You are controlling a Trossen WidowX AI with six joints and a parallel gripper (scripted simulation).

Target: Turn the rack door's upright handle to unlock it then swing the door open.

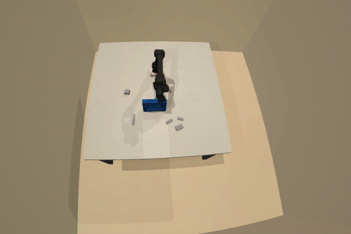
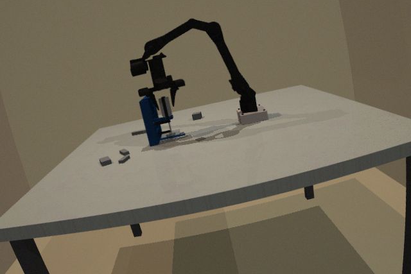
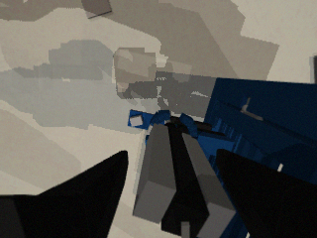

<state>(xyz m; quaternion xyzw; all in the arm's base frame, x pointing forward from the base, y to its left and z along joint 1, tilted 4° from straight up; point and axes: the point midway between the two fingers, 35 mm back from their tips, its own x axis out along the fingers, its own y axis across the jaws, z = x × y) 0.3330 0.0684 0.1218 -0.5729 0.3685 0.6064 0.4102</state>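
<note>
Between the spread black fingers of the open pincer point(image 2: 164, 101) point(image 3: 172, 155), an upright handle with two pale grey slabs flanking a black core point(image 2: 165, 107) point(image 3: 159, 171) is standing untouched. Beside the pincer, a blue box-shaped rack point(image 1: 154, 103) point(image 2: 149, 121) point(image 3: 264, 109) is rising from the pale grey tabletop point(image 1: 113, 141) point(image 2: 232, 168) point(image 3: 30, 149).

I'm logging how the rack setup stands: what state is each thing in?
Gripper: open, fingers apart on either side of the handle.
Handle: upright, not gripped.
Blue frame: standing upright on the table.
Long grey block: lying flat.
</note>
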